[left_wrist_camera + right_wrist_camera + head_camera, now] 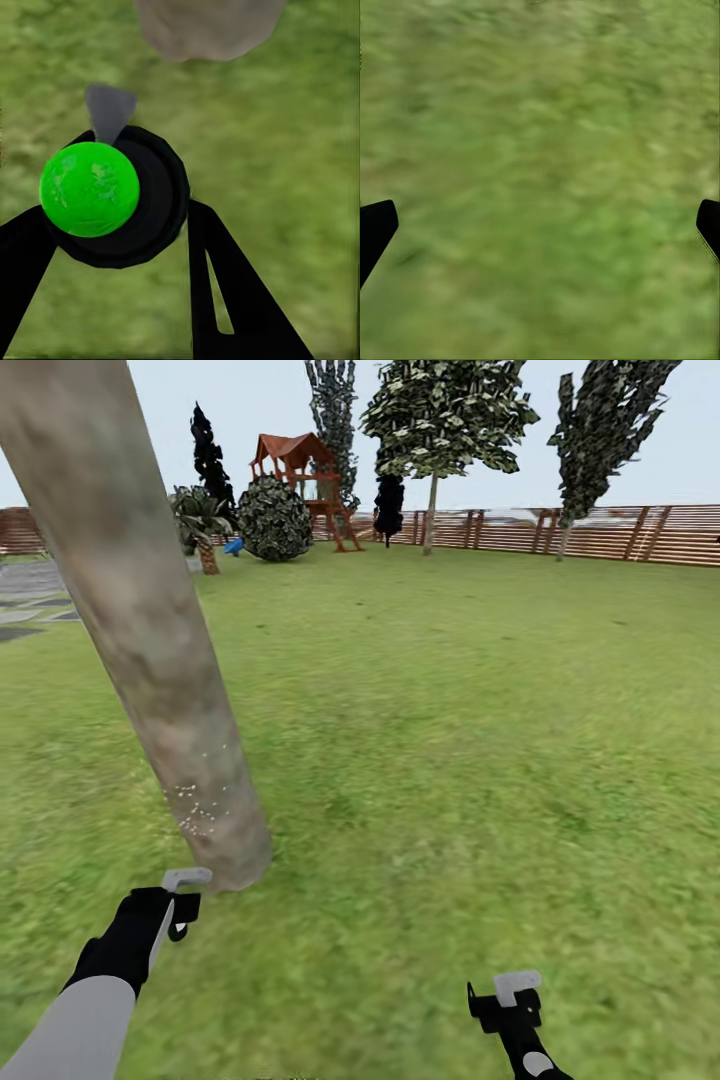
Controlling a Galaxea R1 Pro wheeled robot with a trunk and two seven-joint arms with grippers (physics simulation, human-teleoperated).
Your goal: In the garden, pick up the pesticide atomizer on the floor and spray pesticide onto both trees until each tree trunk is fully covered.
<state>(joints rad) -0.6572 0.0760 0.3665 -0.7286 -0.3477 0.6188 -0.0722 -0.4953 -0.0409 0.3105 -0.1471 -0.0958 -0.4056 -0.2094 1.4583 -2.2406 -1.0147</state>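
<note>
left gripper [178, 905] low at the foot of the near tree trunk [140, 620], fingers [232, 300] closed around the pesticide atomizer [112, 196]: black round body with bright green ball on top, grey nozzle [109, 111] pointing toward the trunk base [206, 26]. in head view, left gripper's own pale grey part [186, 878] just beside the trunk bottom, not clearly touching. small white specks [195, 810] scattered on lower bark. right gripper [508, 1000] held apart over the grass floor [450, 760], fingertips [375, 229] at opposite edges of its wrist view, jaws wide, nothing between. second tall tree [432, 430] far off by the slatted fence [600, 532]; red playset [300, 480], round bush [273, 520], small palm [203, 520] also at back.
</note>
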